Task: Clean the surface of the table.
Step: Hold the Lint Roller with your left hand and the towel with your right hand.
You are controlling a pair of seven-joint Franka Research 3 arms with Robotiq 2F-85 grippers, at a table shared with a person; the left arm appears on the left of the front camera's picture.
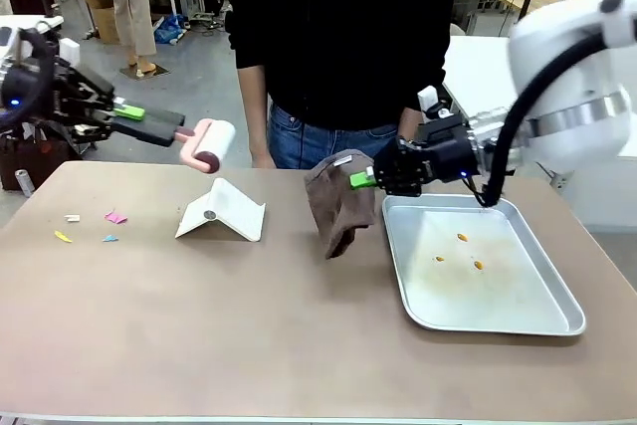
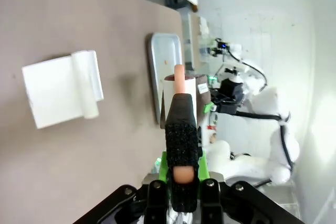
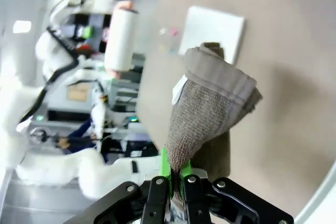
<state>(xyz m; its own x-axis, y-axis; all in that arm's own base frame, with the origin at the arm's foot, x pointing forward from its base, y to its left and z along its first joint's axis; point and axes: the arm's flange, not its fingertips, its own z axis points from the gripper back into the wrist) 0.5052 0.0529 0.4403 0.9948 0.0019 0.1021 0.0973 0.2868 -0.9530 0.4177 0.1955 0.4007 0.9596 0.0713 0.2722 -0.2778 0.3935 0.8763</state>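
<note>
- The tan desk (image 1: 249, 335) spreads across the whole front view.
- On its left side lie small pink, yellow, blue and white paper bits (image 1: 115, 217).
- Near them stands a folded white card (image 1: 221, 211).
- On the right sits a silver tray (image 1: 508, 291) with orange crumbs (image 1: 463, 238) in it.
- The left end effector (image 1: 129, 111) is clenched on the black handle of a lint roller (image 1: 209, 144), up above the desk.
- The right end effector (image 1: 362, 180) grips a brown cloth (image 1: 340, 204) hanging beside the tray.
- The cloth's white tag (image 1: 343, 159) is too small to read.
</note>
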